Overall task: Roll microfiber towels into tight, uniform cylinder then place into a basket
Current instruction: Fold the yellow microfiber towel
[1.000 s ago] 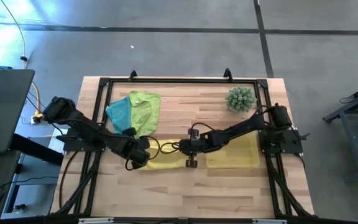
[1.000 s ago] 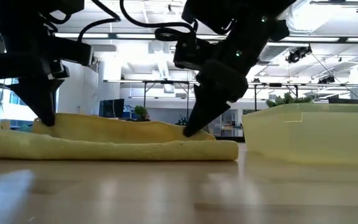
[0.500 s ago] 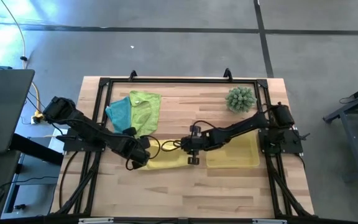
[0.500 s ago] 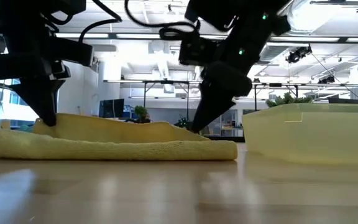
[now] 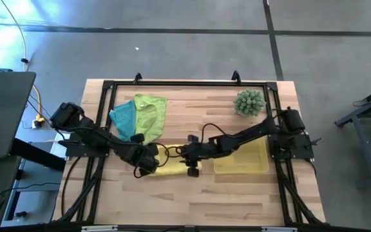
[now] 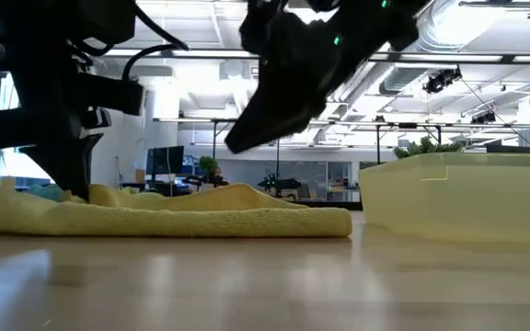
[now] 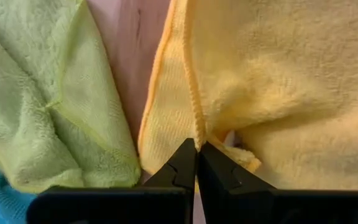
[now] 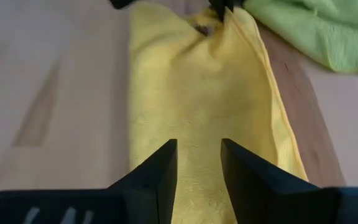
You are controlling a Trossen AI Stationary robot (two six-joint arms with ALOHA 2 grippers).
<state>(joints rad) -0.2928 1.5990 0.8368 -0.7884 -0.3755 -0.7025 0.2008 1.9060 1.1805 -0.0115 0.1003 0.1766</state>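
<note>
- Three towels on the worktop (image 5: 237, 193): teal towel (image 5: 123, 117) and green towel (image 5: 150, 114) at 10 o'clock, yellow towel (image 5: 172, 168) at centre.
- One basket (image 5: 243, 158) at 3 o'clock.
- Two claws: left claw (image 7: 196, 163) clamped on the yellow towel's edge; right claw (image 8: 197, 163) apart, above it.

Open-plan lab: ceiling ducts (image 6: 486, 69), workbenches (image 6: 247, 124).

- Three microfiber towels: one yellow towel (image 5: 172, 169), one lime green towel (image 5: 151, 113), one teal towel (image 5: 124, 116)
- One basket (image 5: 259, 149)
- One spiky plant (image 5: 249, 102)
- Two arms
</note>
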